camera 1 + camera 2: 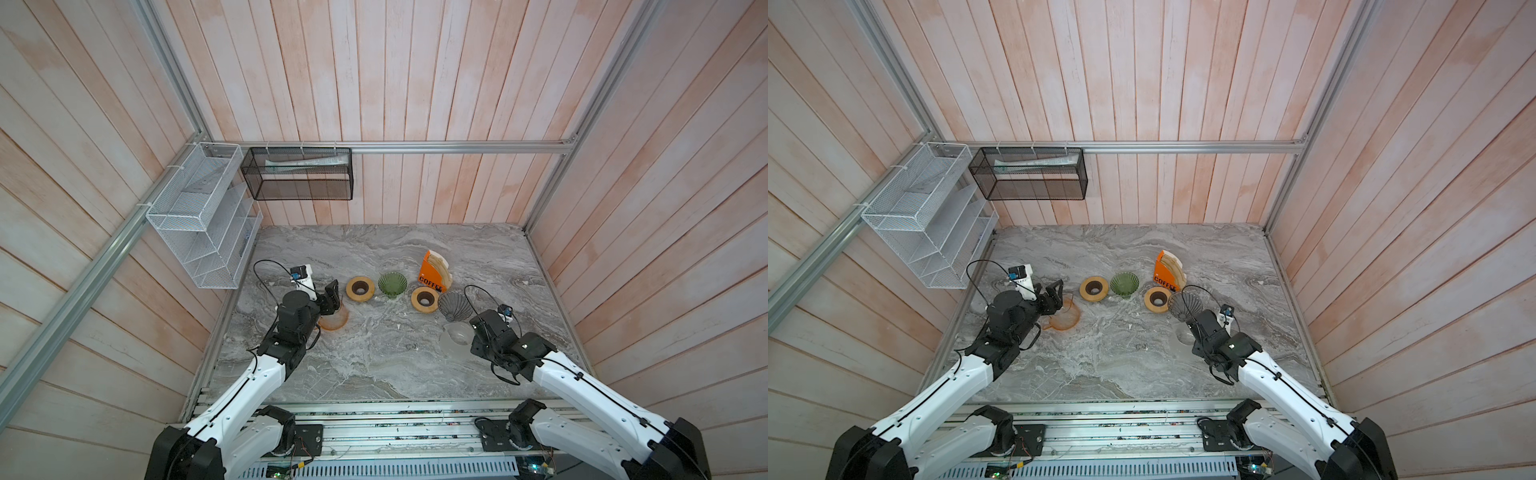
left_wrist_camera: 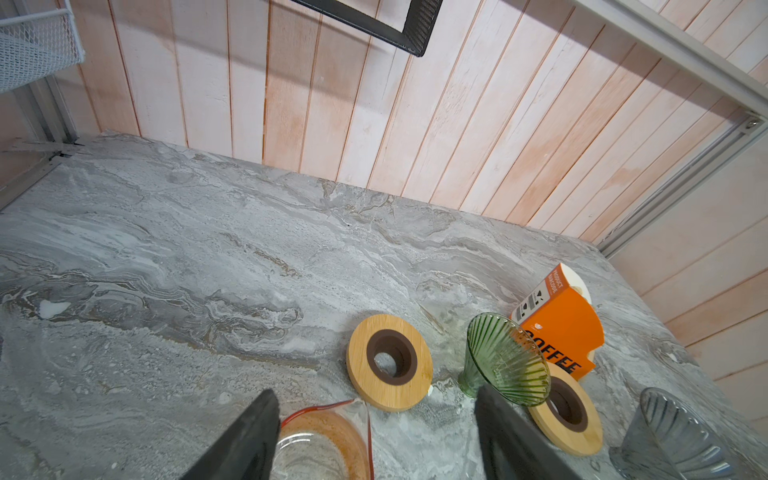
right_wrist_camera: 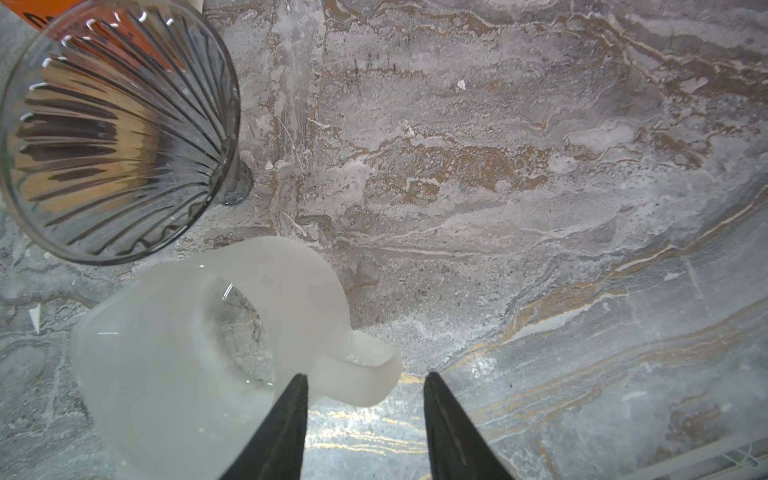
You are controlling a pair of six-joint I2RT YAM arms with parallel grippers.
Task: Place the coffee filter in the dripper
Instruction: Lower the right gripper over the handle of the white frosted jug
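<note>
Paper coffee filters (image 1: 441, 262) (image 1: 1173, 261) stand in an orange box marked COFFEE (image 1: 430, 276) (image 2: 561, 328) at the back of the marble table. A green glass dripper (image 1: 392, 284) (image 1: 1124, 284) (image 2: 509, 365) stands left of the box. A smoky grey glass dripper (image 1: 453, 305) (image 1: 1185, 305) (image 3: 116, 129) stands in front of it. My left gripper (image 1: 332, 297) (image 2: 376, 419) hangs open over an amber glass carafe (image 1: 333, 321) (image 2: 328, 440). My right gripper (image 3: 365, 386) is open, its tips beside the handle of a frosted white carafe (image 1: 456, 338) (image 3: 174, 353). Neither holds anything.
Two wooden rings with dark centres (image 1: 360, 288) (image 1: 424, 298) lie either side of the green dripper. A white wire rack (image 1: 199, 216) and a black mesh basket (image 1: 299, 174) hang on the left and back walls. Bare marble (image 1: 374, 357) lies between the arms.
</note>
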